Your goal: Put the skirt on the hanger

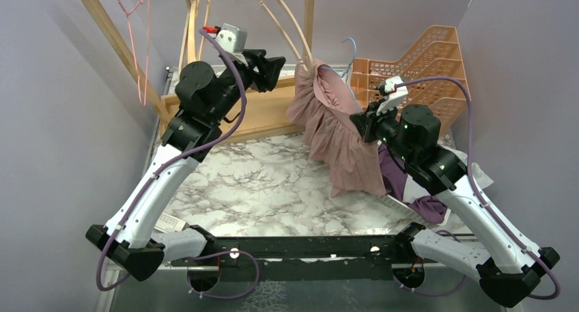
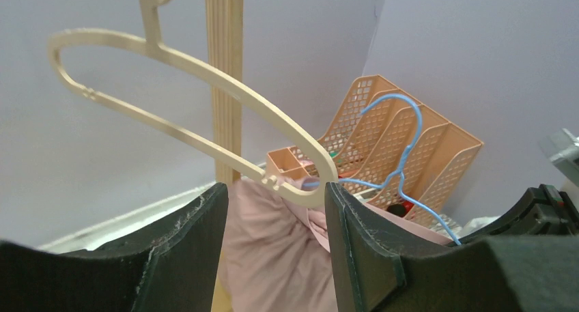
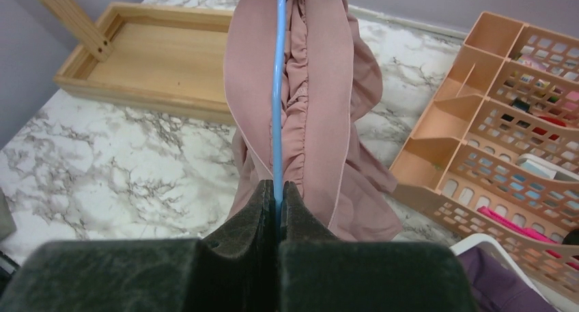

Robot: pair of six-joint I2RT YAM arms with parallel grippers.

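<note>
A dusty-pink skirt (image 1: 334, 131) hangs over a thin blue wire hanger (image 1: 349, 47) and droops to the marble table. My right gripper (image 1: 358, 124) is shut on that wire. In the right wrist view the blue hanger (image 3: 277, 87) runs straight out from between the right gripper's (image 3: 278, 186) pressed pads, with the skirt (image 3: 321, 87) gathered on both sides. My left gripper (image 1: 276, 69) is open just left of the skirt's top. In the left wrist view the left gripper (image 2: 276, 189) frames the skirt (image 2: 273, 257) and the end of a beige plastic hanger (image 2: 205, 80), touching neither; the blue hanger (image 2: 403, 155) shows beyond.
An orange mesh organiser (image 1: 423, 66) stands at the back right. A wooden tray (image 1: 266, 110) lies at the back, under a wooden rack (image 1: 109, 32) with beige hangers (image 1: 293, 25) and a pink wire hanger (image 1: 140, 52). Purple cloth (image 1: 410, 189) lies under the right arm.
</note>
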